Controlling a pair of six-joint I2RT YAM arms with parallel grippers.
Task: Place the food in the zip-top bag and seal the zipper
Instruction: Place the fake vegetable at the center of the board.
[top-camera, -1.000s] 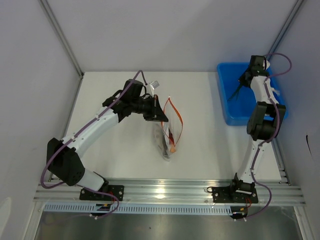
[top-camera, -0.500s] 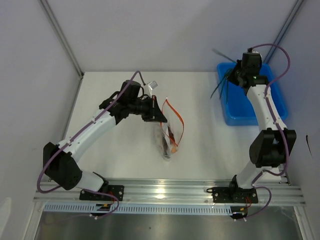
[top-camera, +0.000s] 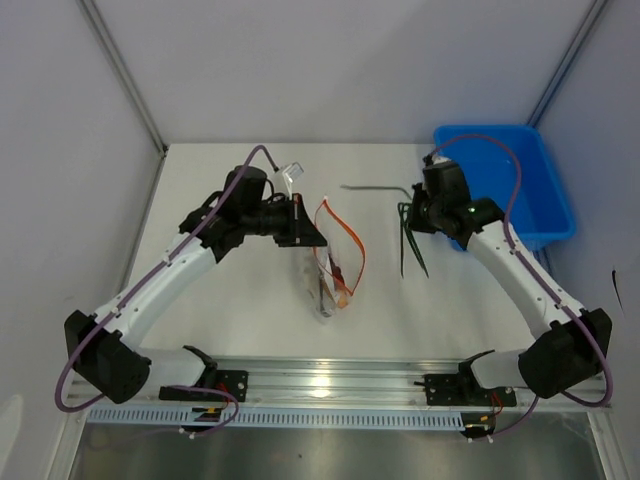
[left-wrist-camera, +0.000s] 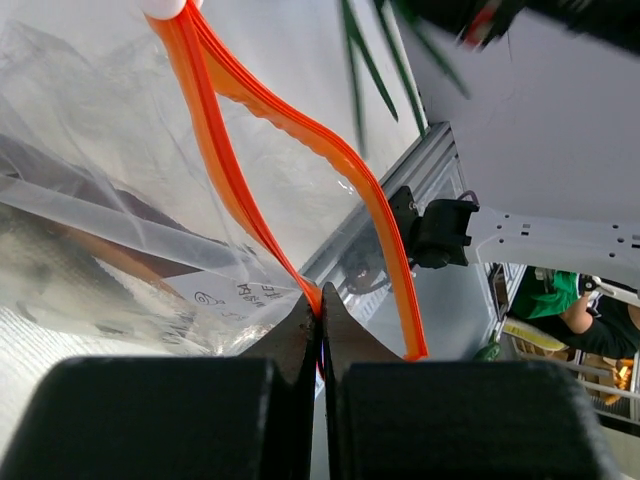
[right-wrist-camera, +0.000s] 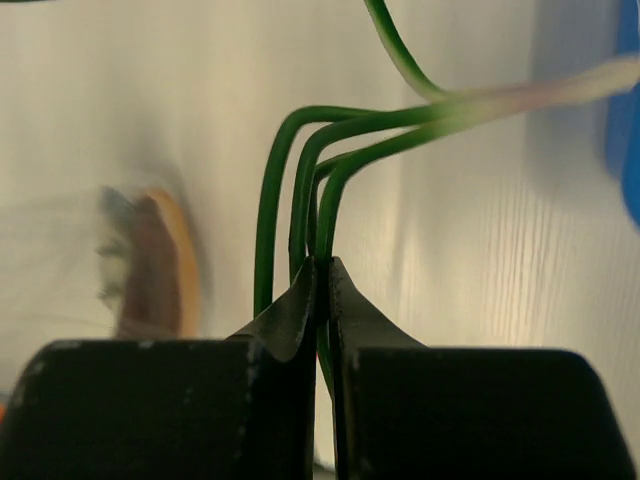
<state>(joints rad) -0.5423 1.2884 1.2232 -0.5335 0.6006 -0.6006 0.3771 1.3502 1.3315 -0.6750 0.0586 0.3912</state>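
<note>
- My left gripper (left-wrist-camera: 321, 318) is clenched on 1 lip of the zip-top bag (top-camera: 330, 280), pinching it right at the zipper (left-wrist-camera: 300, 115). It holds the mouth agape over the middle of the table (top-camera: 230, 310).
- The zipper's 2 orange-red strips bow apart into a loop, so the bag is plainly unsealed.
- My right gripper (right-wrist-camera: 321, 272) is clamped around the green leaf strips (top-camera: 408, 240). They dangle in the air between the bag and the blue tray (top-camera: 555, 215) at the far right.
- Through the clear plastic, an orange piece (top-camera: 346, 293) and a dark piece (top-camera: 335, 268) show low in the bag. I take them for the bun and the fish, though the crinkles blur both.
- Progress, as I judge it: 2 of the 3 foods are inside. The leaves are held aloft near the bag's right side, not yet over its mouth.
- What is left: carry the strips across and feed them into the opening without snagging a lip. After letting go, I press the zipper shut along its whole length.
</note>
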